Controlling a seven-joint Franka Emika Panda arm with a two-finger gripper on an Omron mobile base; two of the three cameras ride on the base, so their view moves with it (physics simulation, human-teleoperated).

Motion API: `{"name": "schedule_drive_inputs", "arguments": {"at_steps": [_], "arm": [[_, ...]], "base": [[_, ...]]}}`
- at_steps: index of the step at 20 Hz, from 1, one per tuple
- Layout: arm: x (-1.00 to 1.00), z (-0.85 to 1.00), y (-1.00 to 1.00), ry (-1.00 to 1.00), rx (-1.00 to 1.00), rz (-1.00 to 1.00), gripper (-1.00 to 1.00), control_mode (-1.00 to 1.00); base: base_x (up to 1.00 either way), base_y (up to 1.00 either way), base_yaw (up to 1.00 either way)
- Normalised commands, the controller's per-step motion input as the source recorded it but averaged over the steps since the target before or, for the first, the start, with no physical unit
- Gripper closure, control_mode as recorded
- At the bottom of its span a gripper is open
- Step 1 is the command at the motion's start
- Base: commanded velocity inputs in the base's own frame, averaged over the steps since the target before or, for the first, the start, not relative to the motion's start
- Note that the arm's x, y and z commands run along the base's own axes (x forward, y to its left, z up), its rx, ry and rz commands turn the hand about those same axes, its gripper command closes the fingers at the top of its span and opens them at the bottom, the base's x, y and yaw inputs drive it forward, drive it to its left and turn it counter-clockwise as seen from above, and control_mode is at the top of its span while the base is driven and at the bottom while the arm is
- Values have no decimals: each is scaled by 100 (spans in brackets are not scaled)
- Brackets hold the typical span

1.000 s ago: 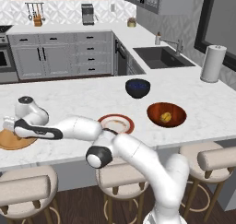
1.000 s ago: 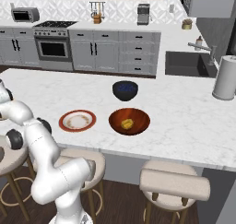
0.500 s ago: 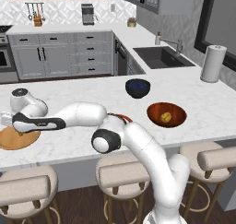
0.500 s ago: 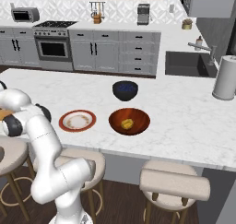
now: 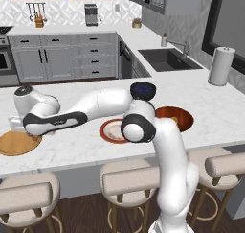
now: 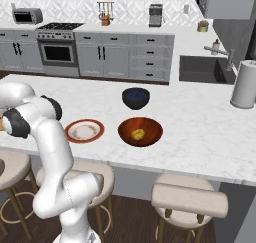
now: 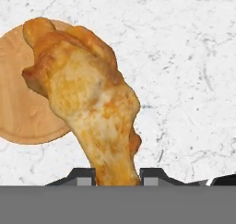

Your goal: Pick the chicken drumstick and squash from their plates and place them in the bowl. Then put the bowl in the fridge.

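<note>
We see the gripper (image 7: 117, 176) closed on the narrow end of the chicken drumstick (image 7: 87, 98), its two fingertips (image 7: 83, 177) pressed to either side of the bone, holding the meat above the marble counter (image 7: 184, 71) and partly over the wooden plate (image 7: 23, 112). From the left base view the hand sits at the counter's left end, just beside that tan plate (image 5: 16, 143). The squash (image 6: 138, 134) lies in the reddish-brown bowl (image 6: 140, 131) (beside the empty red-rimmed plate (image 6: 84, 131)), with a dark blue bowl (image 6: 136, 97) behind it.
</note>
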Motion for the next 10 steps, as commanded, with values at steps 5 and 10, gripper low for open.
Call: {"name": "schedule_drive_inputs", "arguments": {"at_steps": [5,10], "arm": [[-23,6,-100,-8,0,-4,100,-100],[8,39,-100,0,0,-10,100,-100]], "base": [[0,0,0],[0,0,0]]}}
